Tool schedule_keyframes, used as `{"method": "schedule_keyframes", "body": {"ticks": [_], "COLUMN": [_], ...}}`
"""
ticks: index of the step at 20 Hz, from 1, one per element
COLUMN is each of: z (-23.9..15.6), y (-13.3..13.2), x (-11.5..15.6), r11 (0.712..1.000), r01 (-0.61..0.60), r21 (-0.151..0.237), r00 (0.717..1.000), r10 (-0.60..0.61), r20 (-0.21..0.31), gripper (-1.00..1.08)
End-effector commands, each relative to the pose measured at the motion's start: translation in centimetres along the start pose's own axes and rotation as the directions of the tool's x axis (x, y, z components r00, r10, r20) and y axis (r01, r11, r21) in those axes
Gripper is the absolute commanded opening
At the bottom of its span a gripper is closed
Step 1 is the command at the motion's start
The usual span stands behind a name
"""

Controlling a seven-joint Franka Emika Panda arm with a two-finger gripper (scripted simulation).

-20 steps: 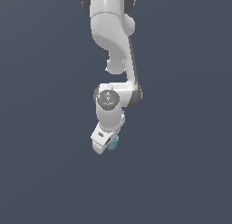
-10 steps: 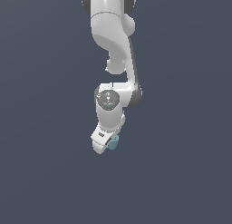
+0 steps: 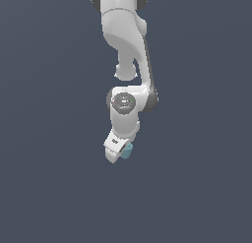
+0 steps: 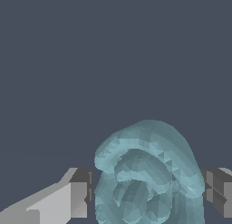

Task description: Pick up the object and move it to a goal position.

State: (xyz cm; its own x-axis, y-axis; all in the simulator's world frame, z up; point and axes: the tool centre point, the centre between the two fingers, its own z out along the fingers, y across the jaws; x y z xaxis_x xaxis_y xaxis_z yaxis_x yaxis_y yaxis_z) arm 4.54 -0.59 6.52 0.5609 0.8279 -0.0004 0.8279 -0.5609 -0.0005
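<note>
The object (image 4: 147, 177) is a pale teal, lumpy blob held between my two fingers, one finger (image 4: 79, 198) on each side of it, both pressed against it. In the exterior view the object (image 3: 127, 151) shows as a small teal patch at the tip of the white gripper (image 3: 119, 152), mostly hidden behind the hand. The arm hangs from above, with the gripper tilted toward the exterior view's left. The gripper is shut on the object.
Only a flat dark blue-grey surface (image 3: 54, 188) surrounds the arm in both views. No other objects or edges show.
</note>
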Motion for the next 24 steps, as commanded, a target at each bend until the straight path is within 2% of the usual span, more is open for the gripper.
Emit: {"method": "schedule_keyframes", "body": {"ticks": [1,16,24], "z": [-0.3,-3.3,-4.2], "y": [-1.2,-13.0,-16.5], "x": [0.4,3.9,5.1], "r11": [1.000,1.000,1.000], "r01": [0.001,0.001,0.001], "r21": [0.000,-0.001,-0.001], "r00": [1.000,1.000,1.000], "r10": [-0.001,-0.001,-0.001], "r20": [0.000,0.001,0.001], "gripper": [-1.00,-1.00,-1.00]}}
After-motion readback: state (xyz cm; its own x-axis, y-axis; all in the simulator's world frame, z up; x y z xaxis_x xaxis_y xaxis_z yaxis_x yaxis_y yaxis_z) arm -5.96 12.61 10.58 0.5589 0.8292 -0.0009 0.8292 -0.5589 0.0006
